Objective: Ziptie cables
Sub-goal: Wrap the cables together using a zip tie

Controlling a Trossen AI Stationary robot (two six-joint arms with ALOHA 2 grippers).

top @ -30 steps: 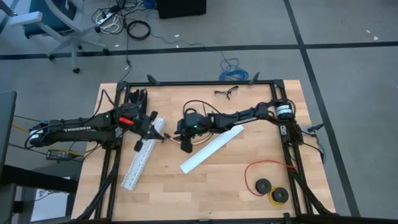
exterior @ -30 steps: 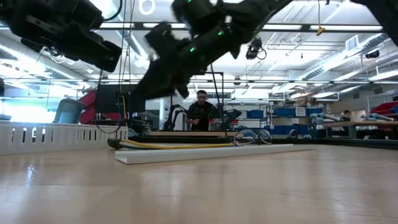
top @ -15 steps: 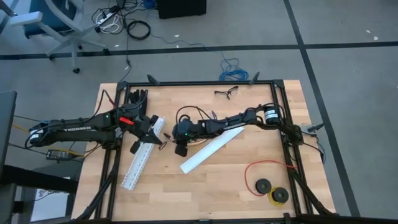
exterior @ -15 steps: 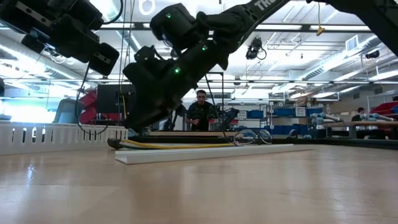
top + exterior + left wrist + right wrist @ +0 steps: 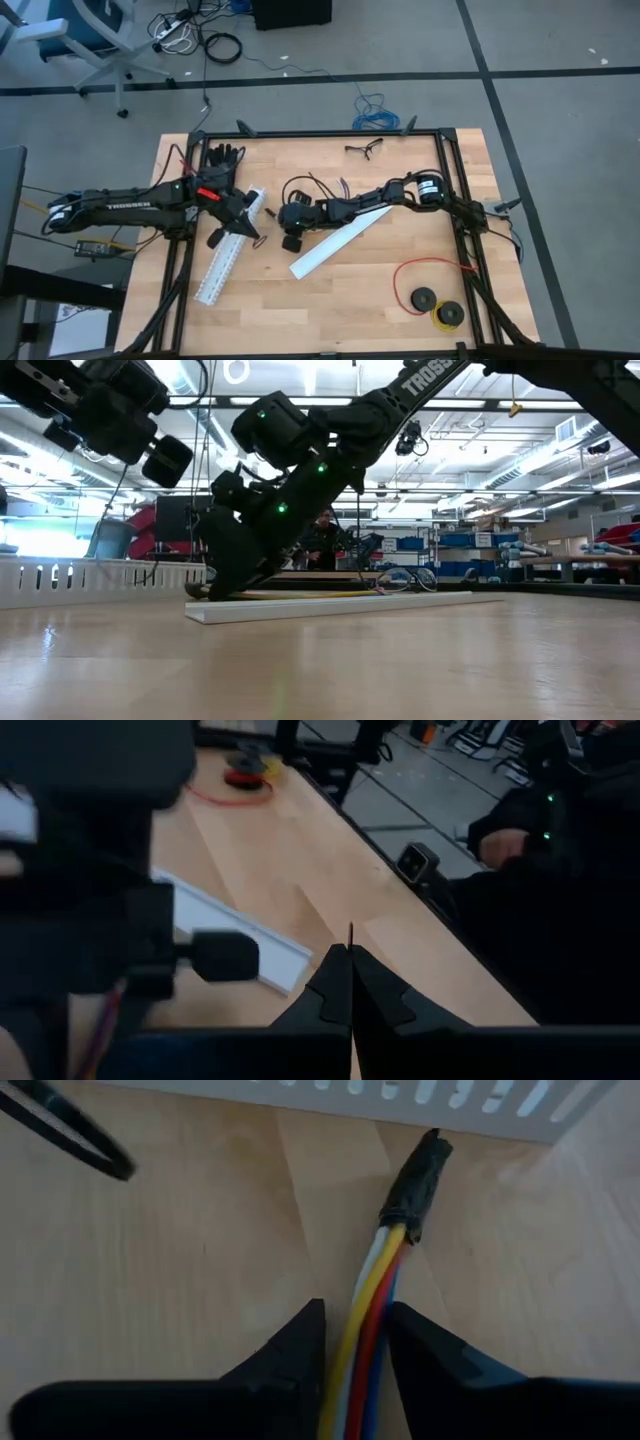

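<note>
Grey floor around wooden table, crossed by dark tape lines. Office chair on wheeled base at far left corner. Loose cords and power strip on floor beside chair; coiled black cable near them. Black box at far edge. Blue cable tangle on floor just past table frame. Low view: workshop hall, ceiling light strips, round lamp, shelving with blue bins, benches, seated person mostly hidden behind table.
</note>
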